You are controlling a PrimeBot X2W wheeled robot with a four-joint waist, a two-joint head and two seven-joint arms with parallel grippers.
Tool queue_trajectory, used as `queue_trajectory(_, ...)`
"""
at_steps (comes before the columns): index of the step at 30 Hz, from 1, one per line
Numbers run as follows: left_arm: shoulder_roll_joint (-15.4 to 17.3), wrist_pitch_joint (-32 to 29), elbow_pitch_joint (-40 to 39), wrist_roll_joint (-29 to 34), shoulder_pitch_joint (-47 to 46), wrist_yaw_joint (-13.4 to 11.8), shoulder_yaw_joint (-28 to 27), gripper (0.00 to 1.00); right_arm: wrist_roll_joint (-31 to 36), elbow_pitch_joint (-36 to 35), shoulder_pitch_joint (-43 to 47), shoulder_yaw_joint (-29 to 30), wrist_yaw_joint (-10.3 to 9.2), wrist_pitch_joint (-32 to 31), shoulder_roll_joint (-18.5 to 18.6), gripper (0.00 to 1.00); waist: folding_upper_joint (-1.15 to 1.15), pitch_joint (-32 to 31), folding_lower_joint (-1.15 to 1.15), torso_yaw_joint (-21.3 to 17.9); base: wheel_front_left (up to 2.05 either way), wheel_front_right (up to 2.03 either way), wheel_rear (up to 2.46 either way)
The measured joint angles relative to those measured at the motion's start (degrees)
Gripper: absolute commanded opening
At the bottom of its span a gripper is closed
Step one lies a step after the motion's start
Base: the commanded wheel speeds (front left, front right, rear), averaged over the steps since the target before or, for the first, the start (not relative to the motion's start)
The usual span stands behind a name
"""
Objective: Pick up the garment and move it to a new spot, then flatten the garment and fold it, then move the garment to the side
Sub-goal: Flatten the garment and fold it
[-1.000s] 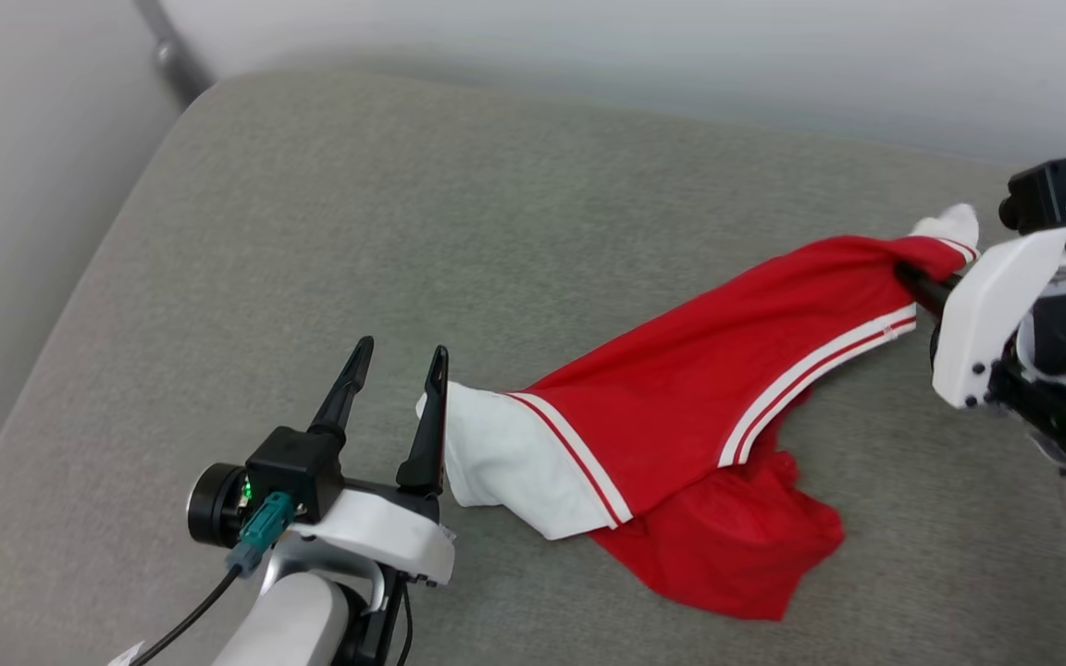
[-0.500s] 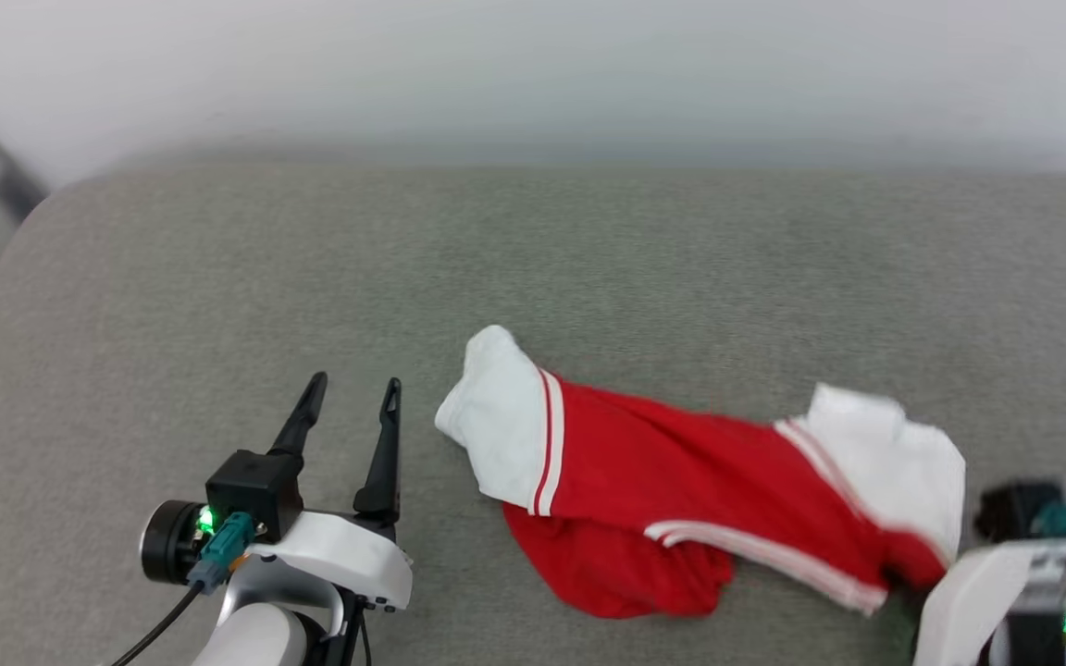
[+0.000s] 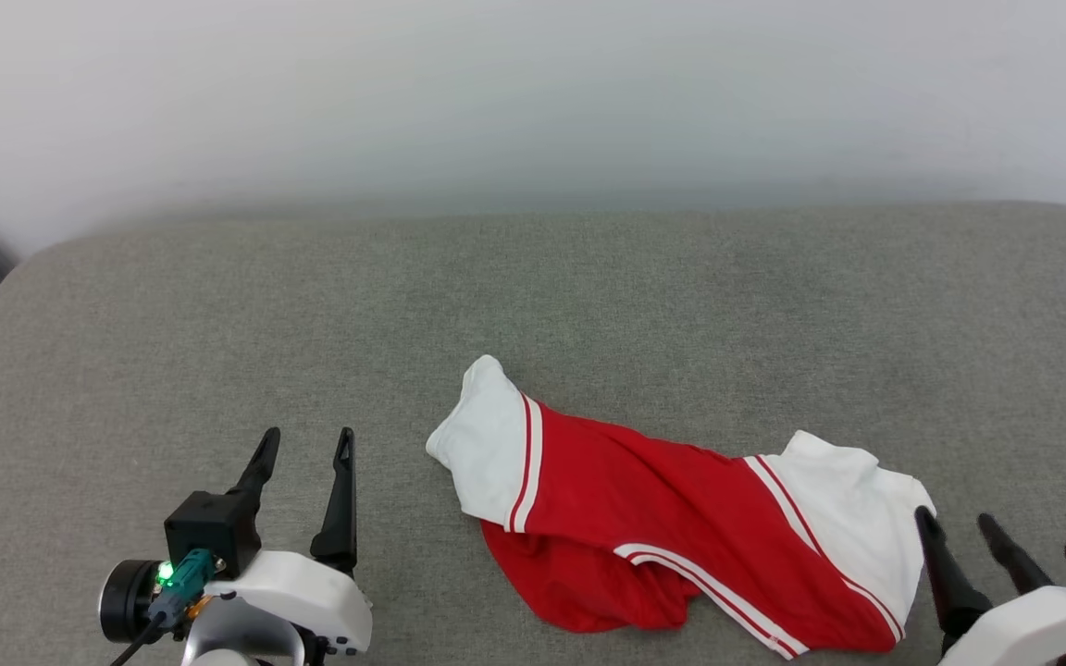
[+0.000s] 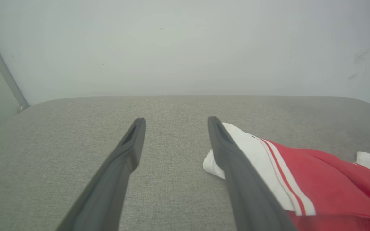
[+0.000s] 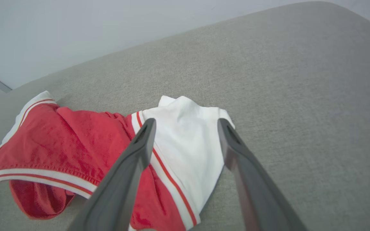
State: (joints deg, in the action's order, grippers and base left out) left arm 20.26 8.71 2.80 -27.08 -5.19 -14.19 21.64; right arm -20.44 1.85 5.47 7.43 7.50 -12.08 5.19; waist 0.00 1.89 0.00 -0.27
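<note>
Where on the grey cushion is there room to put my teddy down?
Bare cushion lies behind the garment, up to the wall, and left of the left gripper. The front is crowded: the garment spreads between both grippers, its white end beside the right gripper.

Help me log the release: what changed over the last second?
The right claw let go of the garment, whose end it had gripped, and now stands open by its white panel. The garment, stretched taut before, lies slack on the grey cushion. The left claw stayed open and empty.
</note>
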Motion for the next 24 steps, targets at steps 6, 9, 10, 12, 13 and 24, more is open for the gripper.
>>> queue_trajectory(6,0.8,-1.6,0.1,-0.7,1.2,-0.1,0.1,1.0,5.4,-7.5,1.0,1.0,0.0,6.1,-0.3,1.0,0.0,-1.8,0.0,0.2,0.0,0.0,0.0)
queue_trajectory(9,1.4,-2.8,0.3,-1.0,1.1,0.3,0.1,1.0,6.9,-10.2,1.3,0.1,0.0,7.6,-0.5,1.0,0.0,-2.2,0.0,0.3,0.0,0.0,0.0)
queue_trajectory(10,2.0,-5.1,1.2,-2.0,-0.4,1.8,0.6,1.0,7.9,-11.7,1.5,-1.3,0.0,7.6,-0.8,1.0,0.0,-2.2,0.0,0.3,0.0,0.0,0.0)
queue_trajectory(12,2.5,-6.4,1.9,-2.4,-2.4,3.2,1.1,1.0,8.5,-12.4,1.5,-2.1,0.0,7.4,-1.1,1.0,0.0,-2.0,0.0,0.0,0.0,0.0,0.0)
queue_trajectory(13,2.7,-7.5,2.4,-2.6,-3.4,3.9,1.4,1.0,8.5,-13.0,1.3,-2.5,0.0,7.5,-1.2,1.0,0.0,-1.7,0.0,-0.1,0.0,0.0,0.0)
queue_trajectory(24,3.4,-24.5,13.9,-6.0,-20.4,14.6,7.1,1.0,8.9,-14.9,-3.4,-5.0,0.0,7.1,-1.5,1.0,0.0,4.8,0.0,-2.5,0.0,0.0,0.0)
